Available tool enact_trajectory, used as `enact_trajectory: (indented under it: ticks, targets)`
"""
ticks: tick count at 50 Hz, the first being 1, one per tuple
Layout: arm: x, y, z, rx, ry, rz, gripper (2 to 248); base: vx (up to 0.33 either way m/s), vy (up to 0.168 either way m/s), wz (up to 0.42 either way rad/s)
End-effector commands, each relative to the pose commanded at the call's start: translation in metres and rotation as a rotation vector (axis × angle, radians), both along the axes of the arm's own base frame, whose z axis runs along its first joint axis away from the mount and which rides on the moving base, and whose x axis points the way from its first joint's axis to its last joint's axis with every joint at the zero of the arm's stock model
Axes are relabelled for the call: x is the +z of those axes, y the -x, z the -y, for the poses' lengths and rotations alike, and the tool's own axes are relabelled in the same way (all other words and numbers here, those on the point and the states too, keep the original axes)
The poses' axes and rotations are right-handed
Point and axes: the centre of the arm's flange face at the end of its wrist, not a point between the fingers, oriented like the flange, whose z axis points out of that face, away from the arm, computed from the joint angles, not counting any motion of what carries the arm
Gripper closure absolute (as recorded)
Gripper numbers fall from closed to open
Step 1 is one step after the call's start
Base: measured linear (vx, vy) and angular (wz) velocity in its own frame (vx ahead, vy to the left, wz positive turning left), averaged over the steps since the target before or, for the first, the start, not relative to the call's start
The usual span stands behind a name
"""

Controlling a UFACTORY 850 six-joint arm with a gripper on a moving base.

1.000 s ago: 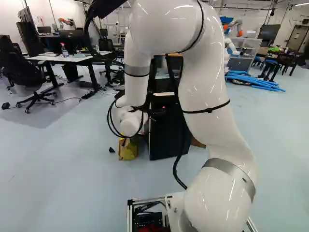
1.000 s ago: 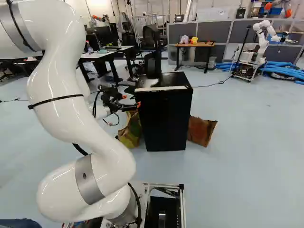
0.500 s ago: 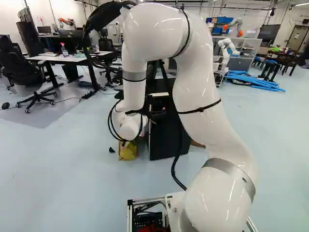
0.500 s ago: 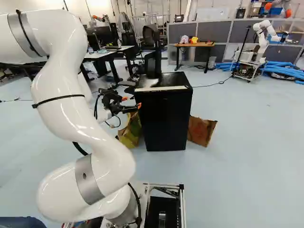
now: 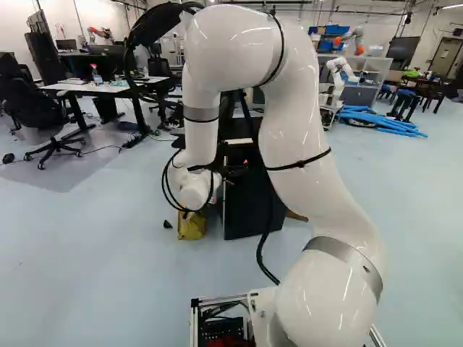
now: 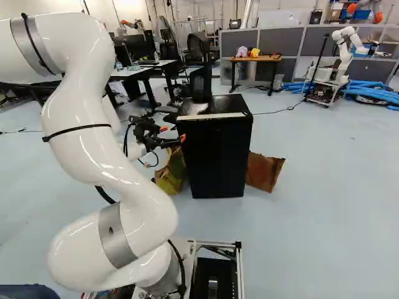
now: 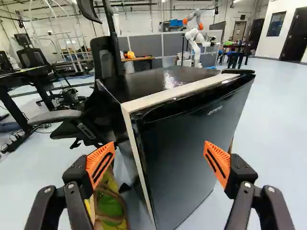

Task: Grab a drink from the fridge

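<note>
The black fridge [image 6: 215,156] stands on the floor with its door shut; no drink shows. In the right base view my gripper [image 6: 176,134] is at the fridge's left side, near its front corner. From the wrist view, the gripper [image 7: 159,163] stands wide open, nothing held, with the fridge [image 7: 192,139] ahead between its orange-padded fingers. The pale gasket edge of the door runs up between the fingers, closer to the finger on the paper bag's side. In the left base view my arm partly covers the fridge [image 5: 249,202].
A yellow-green paper bag [image 6: 171,174] leans beside the fridge; a brown bag [image 6: 264,170] lies on its other side. Behind the fridge stands a black office chair [image 7: 103,72]. Farther back are desks [image 5: 94,87], blue tubes [image 5: 380,119] and another robot [image 6: 345,53].
My arm has shifted slightly: in the left base view its upper part moved left and a little down, and the gripper moved slightly in the right base view. In the last half second nothing visibly moved.
</note>
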Motion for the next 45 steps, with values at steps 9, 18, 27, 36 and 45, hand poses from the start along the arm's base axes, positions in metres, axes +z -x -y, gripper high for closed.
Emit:
enact_trajectory:
  ticks: [9,18,27,36,45]
  targets:
    - [0.0,-0.004,-0.001,-0.004,-0.003,0.004,3,0.0,0.0,0.0]
    - [-0.001,-0.01,-0.002,-0.01,-0.007,0.009,3,0.0,0.0,0.0]
    - [-0.002,-0.016,-0.003,-0.015,-0.01,0.015,3,0.0,0.0,0.0]
    - [-0.002,-0.022,-0.003,-0.021,-0.014,0.021,3,0.0,0.0,0.0]
    - [-0.003,-0.028,-0.004,-0.028,-0.018,0.026,3,0.0,0.0,0.0]
